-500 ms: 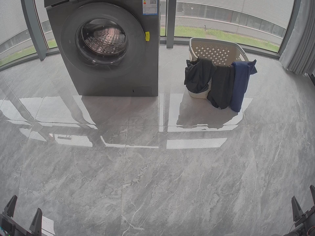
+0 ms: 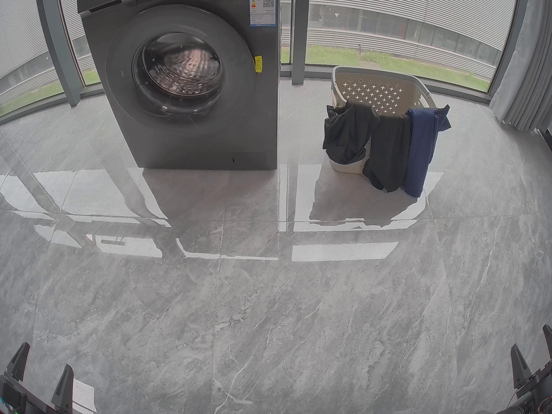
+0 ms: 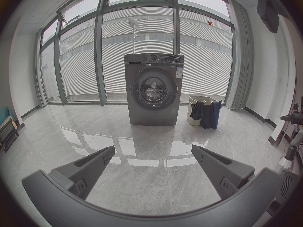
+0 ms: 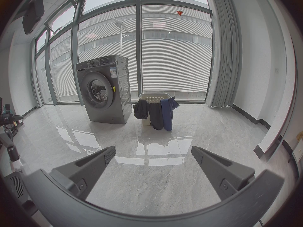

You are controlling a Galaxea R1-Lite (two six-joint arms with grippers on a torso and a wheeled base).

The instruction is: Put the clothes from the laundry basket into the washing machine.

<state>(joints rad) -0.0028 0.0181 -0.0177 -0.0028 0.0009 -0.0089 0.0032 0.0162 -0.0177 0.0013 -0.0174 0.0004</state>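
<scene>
A grey washing machine (image 2: 184, 76) stands at the back left with its round door shut; it also shows far off as the washing machine (image 3: 153, 89) and the washing machine (image 4: 104, 90). To its right sits a cream laundry basket (image 2: 382, 90), with two dark garments (image 2: 348, 130) and a blue garment (image 2: 422, 148) draped over its front rim. The basket (image 3: 203, 111) and basket (image 4: 154, 111) lie well ahead of both arms. My left gripper (image 2: 41, 369) stays low at the near left, open and empty. My right gripper (image 2: 535, 355) sits at the near right, open and empty.
Glossy grey tile floor (image 2: 276, 294) stretches between me and the machine. Tall windows (image 2: 402, 24) run behind, with a curtain (image 2: 526, 81) at the far right.
</scene>
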